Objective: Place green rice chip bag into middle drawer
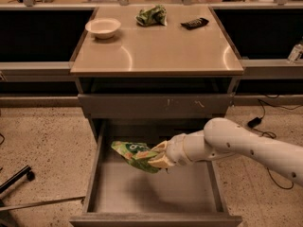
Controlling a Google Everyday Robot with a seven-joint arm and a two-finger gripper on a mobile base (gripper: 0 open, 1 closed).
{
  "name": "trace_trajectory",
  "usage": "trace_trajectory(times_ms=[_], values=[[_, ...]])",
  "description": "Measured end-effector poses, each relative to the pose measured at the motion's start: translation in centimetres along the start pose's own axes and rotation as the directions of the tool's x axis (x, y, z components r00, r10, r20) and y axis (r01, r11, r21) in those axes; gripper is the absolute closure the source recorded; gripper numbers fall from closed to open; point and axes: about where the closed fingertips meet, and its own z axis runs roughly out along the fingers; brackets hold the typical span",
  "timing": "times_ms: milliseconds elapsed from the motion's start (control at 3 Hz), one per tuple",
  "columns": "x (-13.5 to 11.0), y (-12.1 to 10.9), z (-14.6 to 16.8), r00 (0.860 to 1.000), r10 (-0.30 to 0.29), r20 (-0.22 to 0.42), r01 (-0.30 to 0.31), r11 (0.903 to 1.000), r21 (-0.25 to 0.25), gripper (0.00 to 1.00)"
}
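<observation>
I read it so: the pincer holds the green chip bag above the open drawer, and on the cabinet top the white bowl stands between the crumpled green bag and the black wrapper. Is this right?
Not quite: the camera view shows the crumpled green bag between the white bowl and the black wrapper. The pincer does hold the green chip bag above the open drawer.
</observation>
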Motion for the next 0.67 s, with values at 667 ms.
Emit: trace_trajectory(times_ms=[667], values=[[6.0, -4.2, 5.0, 0.995, 0.054, -0.083, -0.037, 0.9807, 0.192, 1.0]])
